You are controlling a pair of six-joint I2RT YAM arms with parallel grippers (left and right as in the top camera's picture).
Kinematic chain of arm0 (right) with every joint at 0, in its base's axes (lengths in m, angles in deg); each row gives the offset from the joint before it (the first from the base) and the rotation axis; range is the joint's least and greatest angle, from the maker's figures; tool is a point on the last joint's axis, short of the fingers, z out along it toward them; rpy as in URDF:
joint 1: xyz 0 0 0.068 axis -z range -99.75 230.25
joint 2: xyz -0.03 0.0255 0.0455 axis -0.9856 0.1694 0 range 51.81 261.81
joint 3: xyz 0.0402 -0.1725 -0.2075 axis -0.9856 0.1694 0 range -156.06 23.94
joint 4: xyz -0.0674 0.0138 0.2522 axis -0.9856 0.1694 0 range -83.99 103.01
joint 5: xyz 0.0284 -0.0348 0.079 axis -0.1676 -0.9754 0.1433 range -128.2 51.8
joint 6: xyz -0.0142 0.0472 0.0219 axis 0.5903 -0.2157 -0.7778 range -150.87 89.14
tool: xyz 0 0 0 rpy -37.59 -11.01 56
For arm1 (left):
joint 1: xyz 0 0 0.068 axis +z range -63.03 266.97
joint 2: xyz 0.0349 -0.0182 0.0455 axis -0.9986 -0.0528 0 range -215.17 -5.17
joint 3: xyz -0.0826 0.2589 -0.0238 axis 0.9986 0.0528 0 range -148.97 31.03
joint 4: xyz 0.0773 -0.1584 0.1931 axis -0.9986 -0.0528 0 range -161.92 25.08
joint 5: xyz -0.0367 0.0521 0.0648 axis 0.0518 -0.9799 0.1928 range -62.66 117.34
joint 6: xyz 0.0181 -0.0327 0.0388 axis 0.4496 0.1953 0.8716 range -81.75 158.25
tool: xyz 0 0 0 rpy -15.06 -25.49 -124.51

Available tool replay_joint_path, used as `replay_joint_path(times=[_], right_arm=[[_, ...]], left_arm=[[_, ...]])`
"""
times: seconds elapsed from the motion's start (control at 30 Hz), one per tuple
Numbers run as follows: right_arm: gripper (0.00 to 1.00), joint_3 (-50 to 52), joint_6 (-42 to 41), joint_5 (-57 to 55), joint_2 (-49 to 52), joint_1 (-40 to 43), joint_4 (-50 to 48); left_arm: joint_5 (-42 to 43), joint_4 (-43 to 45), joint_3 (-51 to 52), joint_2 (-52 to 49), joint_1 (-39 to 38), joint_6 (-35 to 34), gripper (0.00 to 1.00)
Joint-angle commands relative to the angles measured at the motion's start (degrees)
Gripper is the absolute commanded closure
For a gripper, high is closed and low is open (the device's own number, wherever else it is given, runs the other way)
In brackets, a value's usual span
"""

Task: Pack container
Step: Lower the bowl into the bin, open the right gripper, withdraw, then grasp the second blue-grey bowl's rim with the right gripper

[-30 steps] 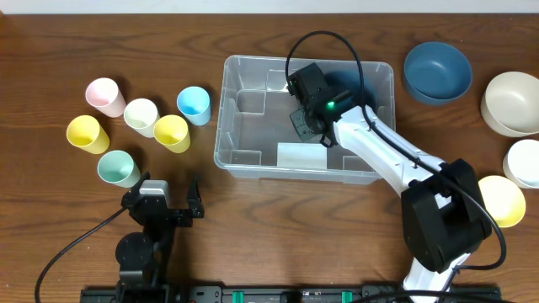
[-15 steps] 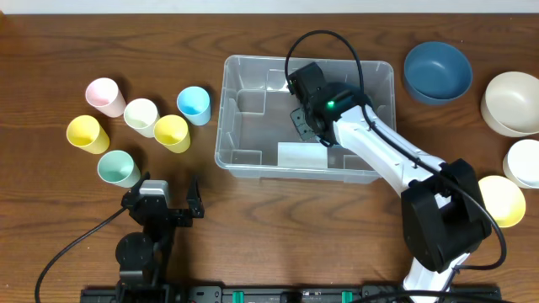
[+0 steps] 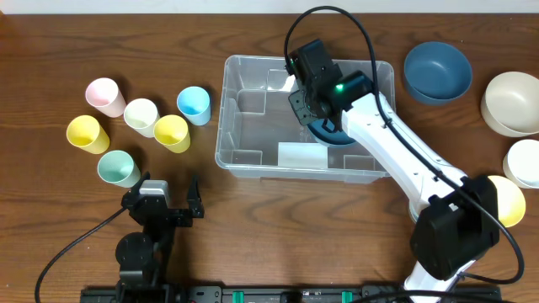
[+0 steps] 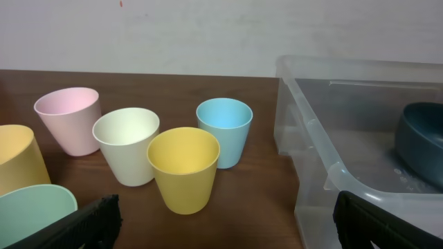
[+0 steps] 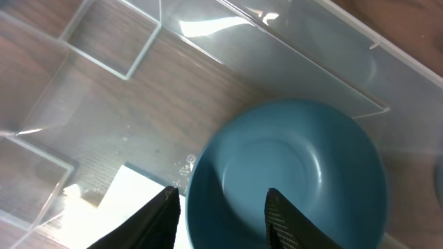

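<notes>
The clear plastic container (image 3: 253,61) stands mid-table, its white label (image 3: 301,155) at the near wall. A dark blue bowl (image 3: 335,135) lies upright on its floor at the right; it also shows in the right wrist view (image 5: 291,173). My right gripper (image 3: 308,103) hovers over the bowl's left side. In the right wrist view the right gripper (image 5: 221,214) is open, one finger outside the rim and one over the bowl's inside. My left gripper (image 3: 168,200) is open and empty near the front edge, left of the container (image 4: 325,159).
Several pastel cups stand left of the container: pink (image 3: 104,95), white (image 3: 141,115), blue (image 3: 193,103), yellow (image 3: 171,131), yellow (image 3: 86,133), mint (image 3: 117,168). Right of it are bowls: dark blue (image 3: 437,71), beige (image 3: 512,103), white (image 3: 526,162), yellow (image 3: 504,199).
My right gripper has risen and moved toward the container's back wall, uncovering the dark blue bowl on the container floor. The left arm has not moved.
</notes>
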Motion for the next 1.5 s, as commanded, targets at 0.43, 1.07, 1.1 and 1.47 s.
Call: replay_joint_path(times=[0.43, 1.07, 1.1, 1.47], right_arm=[[0.47, -4.8, -8.6, -1.9, -3.0, 25.0, 1.6], [0.55, -4.7, 1.3, 5.9, 7.0, 37.4, -1.0], [0.56, -4.7, 2.2, 5.9, 8.0, 37.3, -1.1], [0.57, -4.7, 10.8, 10.9, 12.0, 37.0, -2.5]], left_arm=[[-0.7, -0.6, 1.7, 0.3, -0.2, 0.5, 0.02], [-0.7, -0.6, 1.7, 0.3, -0.2, 0.5, 0.02], [-0.7, -0.6, 1.7, 0.3, -0.2, 0.5, 0.02], [-0.7, -0.6, 1.7, 0.3, -0.2, 0.5, 0.02]])
